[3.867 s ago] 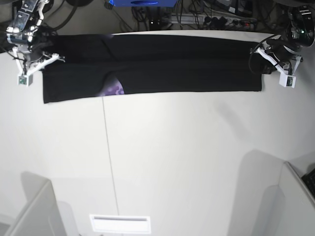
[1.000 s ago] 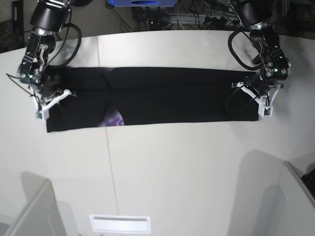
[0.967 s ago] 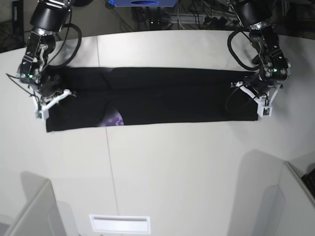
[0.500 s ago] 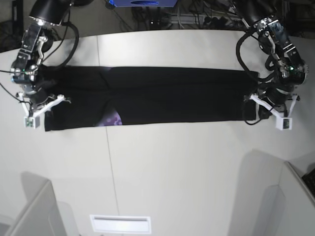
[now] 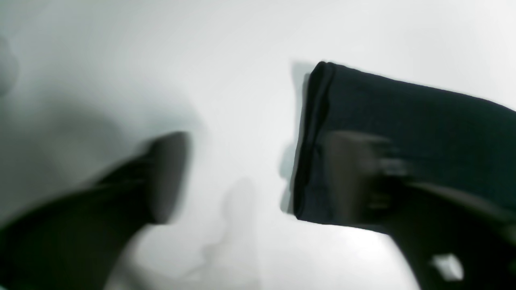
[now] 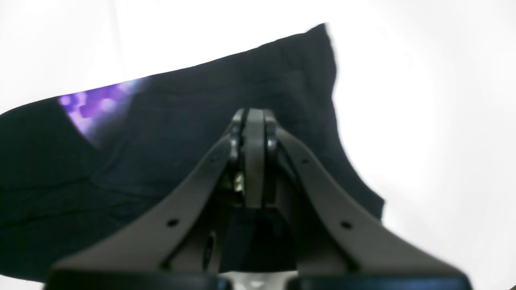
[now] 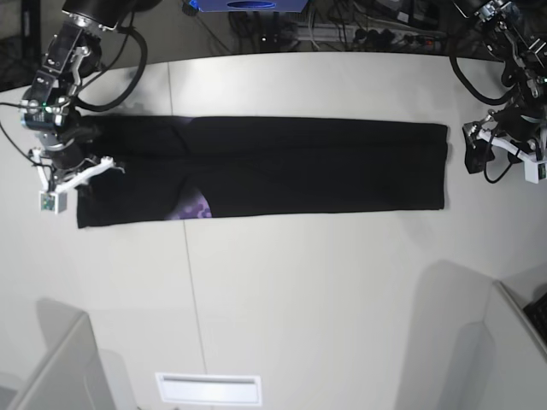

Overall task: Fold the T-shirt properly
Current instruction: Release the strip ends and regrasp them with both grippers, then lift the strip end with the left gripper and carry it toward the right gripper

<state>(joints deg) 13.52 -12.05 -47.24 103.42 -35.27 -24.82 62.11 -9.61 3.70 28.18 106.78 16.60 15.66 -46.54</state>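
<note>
T-shirt (image 7: 282,166): lies flat as a long black band across the upper half of the base view, folded lengthwise, reaching from the left side almost to the right side of the table (image 7: 325,290)
Print: a small purple patch (image 7: 198,207) shows at the band's lower edge, left of centre; in the right wrist view it sits at the upper left (image 6: 90,106)
Right end of band: straight folded edge (image 5: 310,137), seen in the left wrist view right of centre, lying on the white surface
Left gripper (image 7: 479,152): at the right edge of the base view, just off the shirt's right end, apart from the cloth; in its own blurred wrist view the jaws stand wide, one finger (image 5: 165,177) over bare table at lower left, the other (image 5: 354,177) over the shirt's end, nothing between them
Right gripper (image 7: 81,175): at the left of the base view, over the shirt's left end; in its wrist view the two fingers (image 6: 250,133) are pressed together above the black cloth; whether cloth is pinched between them I cannot tell
Table seam: thin line (image 7: 190,273) running down from the shirt's lower edge
Background: cables and a power strip (image 7: 367,34) beyond the table's far edge, top of frame
</note>
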